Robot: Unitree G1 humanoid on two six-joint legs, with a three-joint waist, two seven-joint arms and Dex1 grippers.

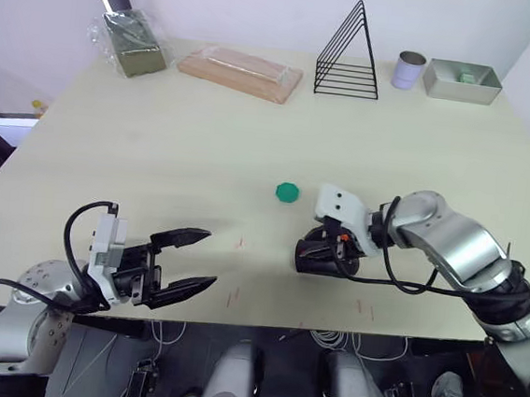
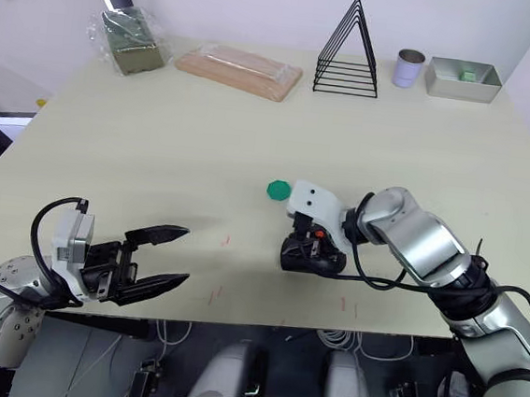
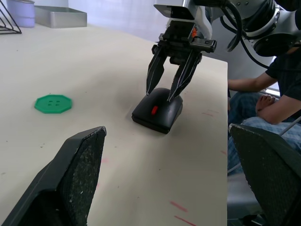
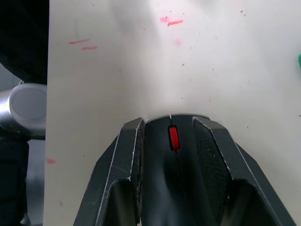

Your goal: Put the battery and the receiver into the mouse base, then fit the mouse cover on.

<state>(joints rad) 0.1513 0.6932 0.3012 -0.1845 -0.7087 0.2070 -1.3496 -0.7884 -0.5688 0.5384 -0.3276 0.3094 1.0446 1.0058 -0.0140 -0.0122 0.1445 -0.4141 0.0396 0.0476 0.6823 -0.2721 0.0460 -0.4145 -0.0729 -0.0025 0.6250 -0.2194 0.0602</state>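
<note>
A black mouse (image 3: pixel 157 110) with a red patch on top rests on the table near the front right. Its top is smooth and curved, so the mouse cover (image 4: pixel 171 160) appears to lie over the mouse base (image 1: pixel 314 259). My right gripper (image 3: pixel 161 94) comes down from above, shut on the mouse cover, one finger against each flank. My left gripper (image 1: pixel 209 259) hovers open and empty at the front left edge, well apart from the mouse. The battery and the receiver are hidden.
A flat green disc (image 1: pixel 287 192) lies just behind the mouse. Along the far edge stand a bagged item (image 1: pixel 130 43), a wrapped wooden block (image 1: pixel 241 71), a black wire rack (image 1: pixel 349 52), a cup (image 1: pixel 408 70) and a metal tray (image 1: pixel 461 81). A person (image 3: pixel 268 94) sits beyond the table's right side.
</note>
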